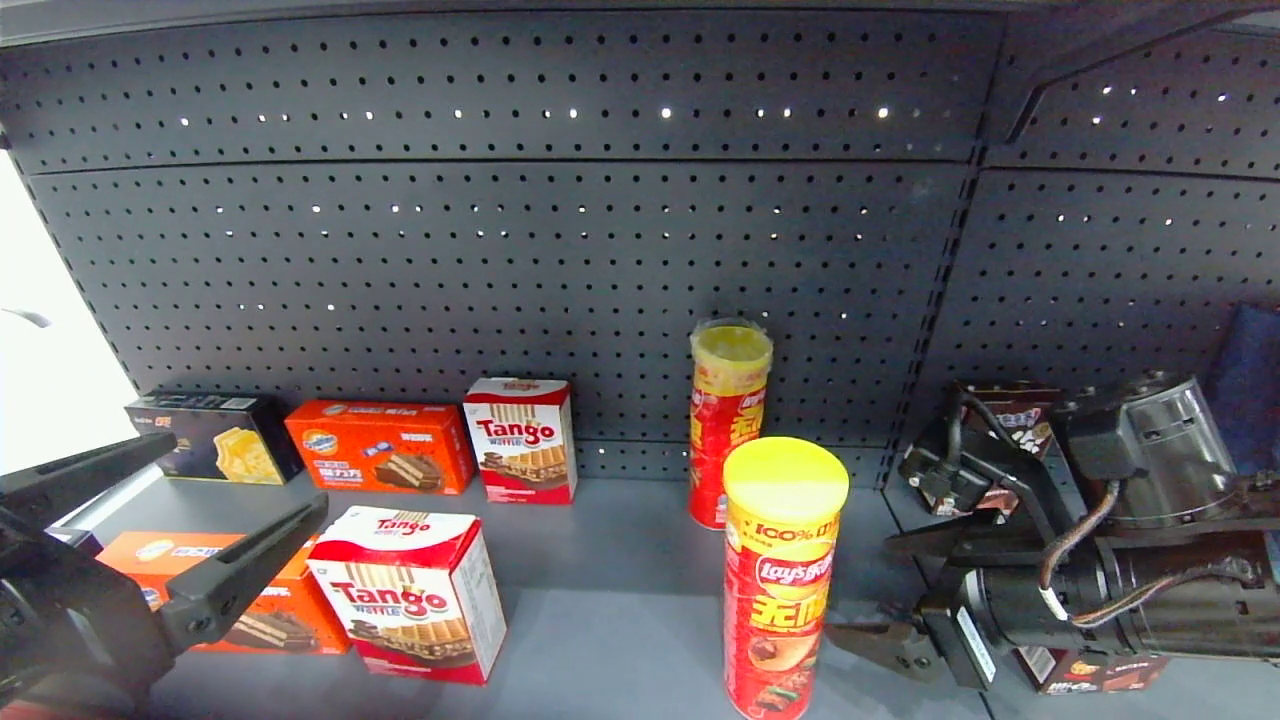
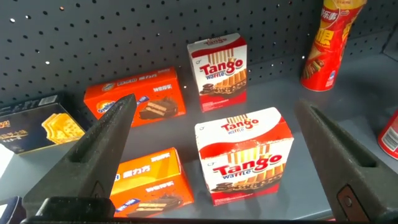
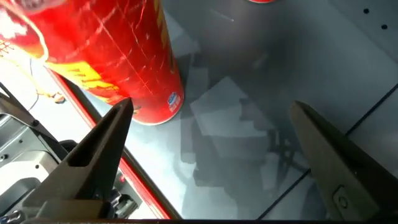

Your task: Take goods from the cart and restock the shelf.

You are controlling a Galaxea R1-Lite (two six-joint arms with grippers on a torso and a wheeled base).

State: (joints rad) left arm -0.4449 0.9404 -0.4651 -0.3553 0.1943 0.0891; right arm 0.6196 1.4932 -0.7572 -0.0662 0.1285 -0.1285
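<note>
Pegboard point(image 1: 500, 250) of dark perforated metal forms the back wall of a store bay, with pinpoints of light showing through some holes. Below it runs a flat grey shelf point(image 1: 620, 600) carrying the goods.

Two tall red chip cans stand upright near the middle. The front can point(image 1: 783, 580) has a yellow lid and sits near the shelf's front edge. The rear can point(image 1: 727, 430) stands behind it, close to the pegboard, under a clear lid.

To their left are six snack boxes in two rows. At the back, from the far left, are a dark box point(image 1: 215, 435), an orange box point(image 1: 380, 445) and a red-and-white wafer box point(image 1: 522, 440). In front are a partly visible dark box, a second orange box point(image 1: 270, 620) and, just beside it, a second wafer box point(image 1: 410, 595).

The left pincer point(image 1: 245, 472) hangs at the shelf's left front, spread wide and empty, above the front boxes. The right pincer point(image 1: 860, 590) is also spread wide and empty, low over the shelf just right of the front can.
</note>
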